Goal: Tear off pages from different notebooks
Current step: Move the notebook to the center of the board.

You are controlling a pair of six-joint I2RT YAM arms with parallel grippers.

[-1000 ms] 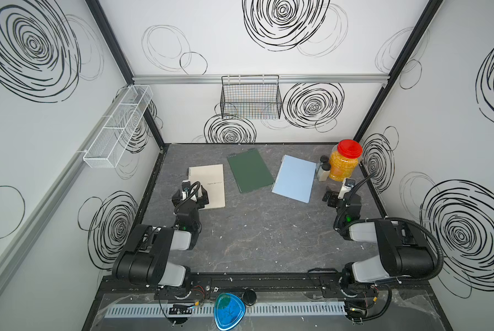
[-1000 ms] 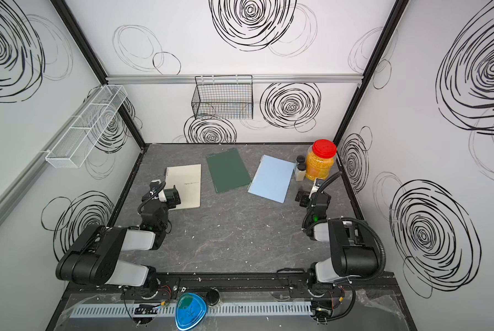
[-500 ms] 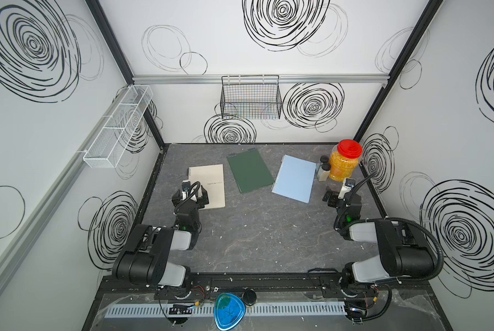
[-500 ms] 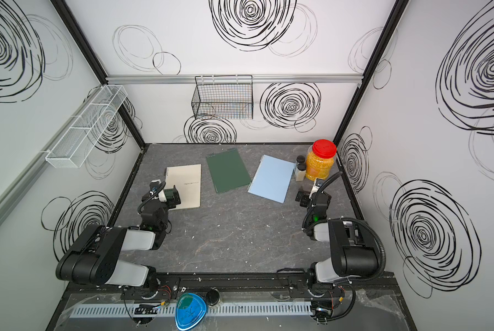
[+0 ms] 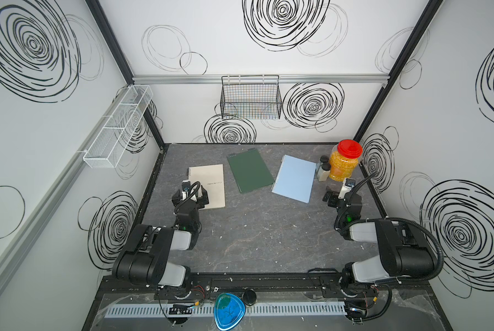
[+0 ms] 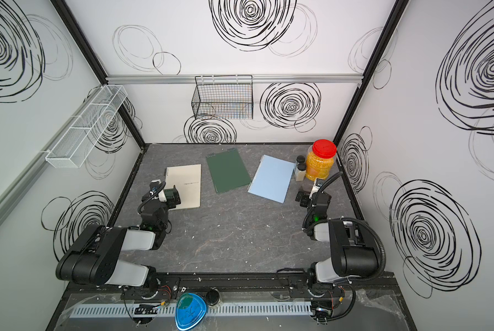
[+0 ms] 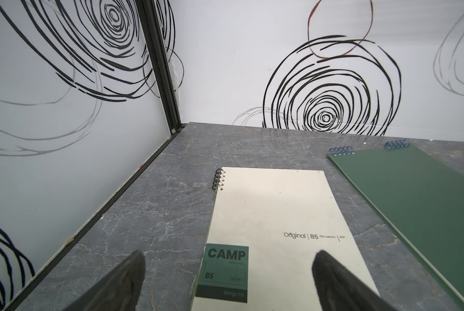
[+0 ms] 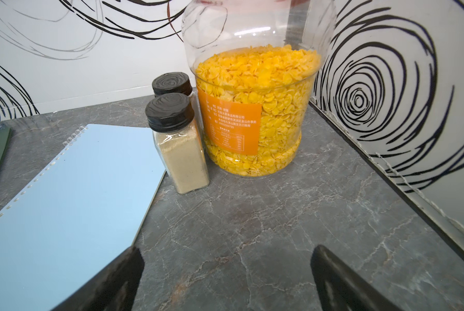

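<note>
Judging by 3 closed covers, nothing is torn yet: no loose page shows, so all 3 tears remain. The cream notebook (image 5: 208,183), dark green top-bound notebook (image 5: 250,171) and light blue notebook (image 5: 294,179) lie flat in a row across the far tabletop (image 5: 254,235). The left gripper (image 7: 229,255) hovers spread wide, empty, above the cream cover's near corner. The right gripper (image 8: 227,249) gapes empty beside the blue one, facing a cornflake jar (image 8: 255,107). The cream cover reads "CAMP", "B5", "Original | B5"; the jar's orange label is too small to read.
</note>
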